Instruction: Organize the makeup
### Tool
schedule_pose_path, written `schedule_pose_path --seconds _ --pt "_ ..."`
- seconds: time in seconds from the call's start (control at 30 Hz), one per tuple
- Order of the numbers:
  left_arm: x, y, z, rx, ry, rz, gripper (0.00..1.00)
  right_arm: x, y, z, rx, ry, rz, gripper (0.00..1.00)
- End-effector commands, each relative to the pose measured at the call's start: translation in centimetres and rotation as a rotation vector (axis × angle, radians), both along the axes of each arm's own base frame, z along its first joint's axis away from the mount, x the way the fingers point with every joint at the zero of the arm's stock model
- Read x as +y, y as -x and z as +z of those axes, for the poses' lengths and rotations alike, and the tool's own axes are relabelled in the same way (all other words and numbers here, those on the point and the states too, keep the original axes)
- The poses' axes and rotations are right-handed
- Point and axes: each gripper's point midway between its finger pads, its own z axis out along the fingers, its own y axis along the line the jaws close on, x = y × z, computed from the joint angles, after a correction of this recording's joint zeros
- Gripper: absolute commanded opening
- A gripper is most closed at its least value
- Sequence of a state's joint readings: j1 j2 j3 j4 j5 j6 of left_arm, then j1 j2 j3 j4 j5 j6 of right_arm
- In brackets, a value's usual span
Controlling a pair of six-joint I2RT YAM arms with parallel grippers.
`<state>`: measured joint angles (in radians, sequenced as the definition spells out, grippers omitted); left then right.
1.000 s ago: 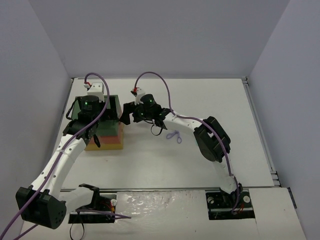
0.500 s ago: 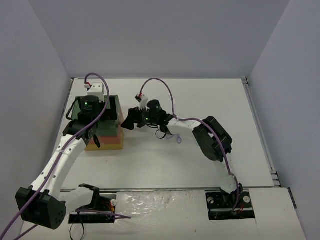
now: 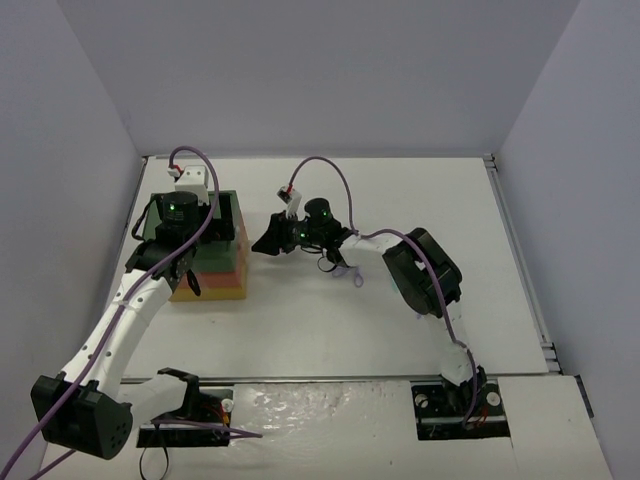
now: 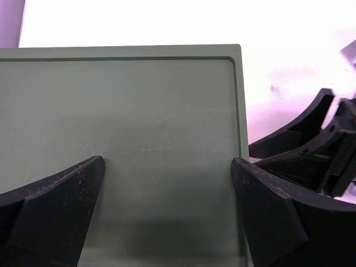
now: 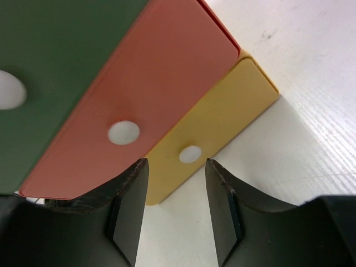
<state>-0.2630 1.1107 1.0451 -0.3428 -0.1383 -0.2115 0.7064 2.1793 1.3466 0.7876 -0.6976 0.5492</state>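
**Both sets of fingers at the drawer box, nothing held**

My left fingers (image 3: 186, 218) hang over the drawer box (image 3: 215, 280) at the left of the table (image 3: 450, 200). They are spread wide. In the left wrist view only the box's flat green top (image 4: 139, 111) shows between them, so they grasp nothing. I cannot tell whether their tips touch that top.

My right fingers (image 3: 268, 241) point leftward, just beside the box. The right wrist view shows three drawer fronts in a slant: the green drawer (image 5: 55, 50), the red drawer (image 5: 161, 78) and the yellow drawer (image 5: 228, 105). Each has a white round knob, and the yellow drawer's knob (image 5: 190, 154) sits in the gap between my fingers. These fingers are drawn partway together with a narrow gap between them, and they hold nothing. I cannot tell whether they touch the drawer front.

The lavender scissor-like tool (image 3: 349, 271) lies flat on the table close beside my right arm. It is to the right of the drawer box and apart from both sets of fingers.
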Motion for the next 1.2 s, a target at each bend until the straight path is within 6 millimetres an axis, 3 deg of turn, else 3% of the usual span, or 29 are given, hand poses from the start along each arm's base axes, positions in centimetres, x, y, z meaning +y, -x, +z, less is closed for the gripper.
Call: schedule_pose_path --seconds 0.0,0.67,1.17 --pt "-0.8 0.1 1.7 -0.041 0.014 -0.043 0.97 1.9 0.2 2.7 -0.091 -0.112 0.104 0.42" --pt "-0.8 0.2 1.8 -0.048 0.008 -0.045 0.97 4.9 2.8 -0.1 -0.111 -0.164 0.327 0.46" --pt "-0.7 0.3 1.9 -0.050 0.003 -0.048 0.97 5.3 3.4 1.0 -0.160 -0.225 0.376 0.38"
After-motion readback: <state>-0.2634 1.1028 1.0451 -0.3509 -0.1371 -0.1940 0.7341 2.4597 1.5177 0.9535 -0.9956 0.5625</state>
